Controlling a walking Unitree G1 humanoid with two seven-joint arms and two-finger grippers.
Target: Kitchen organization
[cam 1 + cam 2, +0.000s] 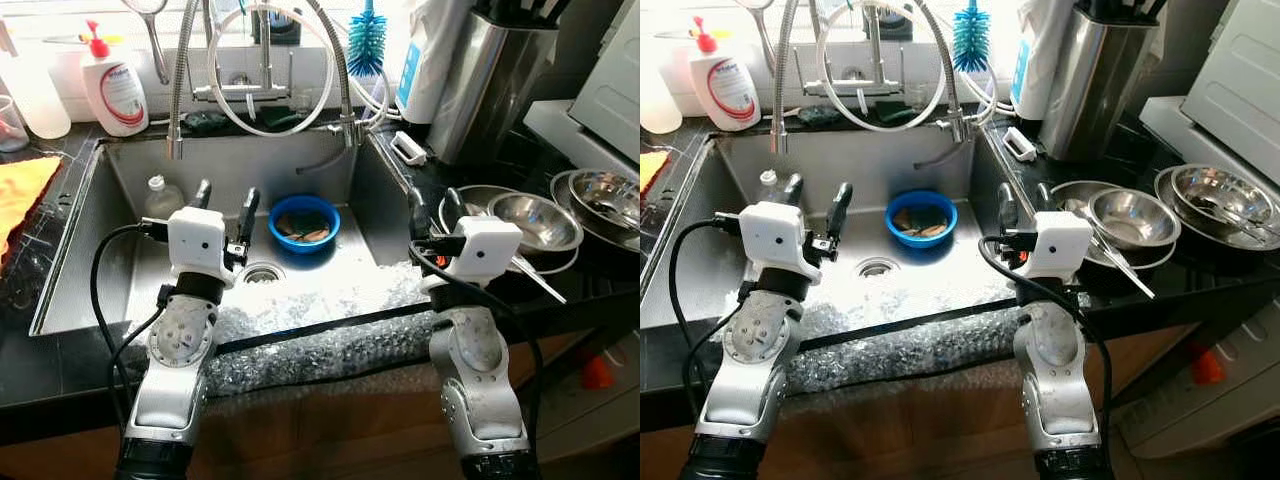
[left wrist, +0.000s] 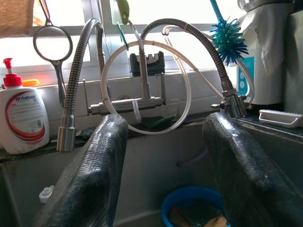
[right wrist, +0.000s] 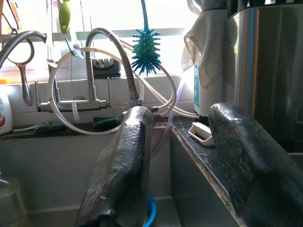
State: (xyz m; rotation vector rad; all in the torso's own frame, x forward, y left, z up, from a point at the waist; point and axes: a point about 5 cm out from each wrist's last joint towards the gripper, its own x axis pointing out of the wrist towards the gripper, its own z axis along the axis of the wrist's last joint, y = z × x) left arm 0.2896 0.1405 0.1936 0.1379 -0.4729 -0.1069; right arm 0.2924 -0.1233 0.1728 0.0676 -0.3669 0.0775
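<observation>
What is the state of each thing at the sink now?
Left gripper: open, empty, over the sink.
Right gripper: open, empty, over the sink's right edge.
Blue bowl: upright in the sink, scraps inside.
Steel bowls: upright on the counter, right.
Soap bottle: upright, behind the sink.

From my remote station, the blue bowl point(image 2: 194, 208) is cut off by the left wrist view's edge, its contents too unclear to name; the yellow cloth point(image 1: 18, 190) and knife block point(image 1: 495, 70) run off frame.

Silver perforated arms, white wrist boxes, black cables, black two-finger left tool point(image 1: 226, 200), right tool point(image 1: 432, 206).
</observation>
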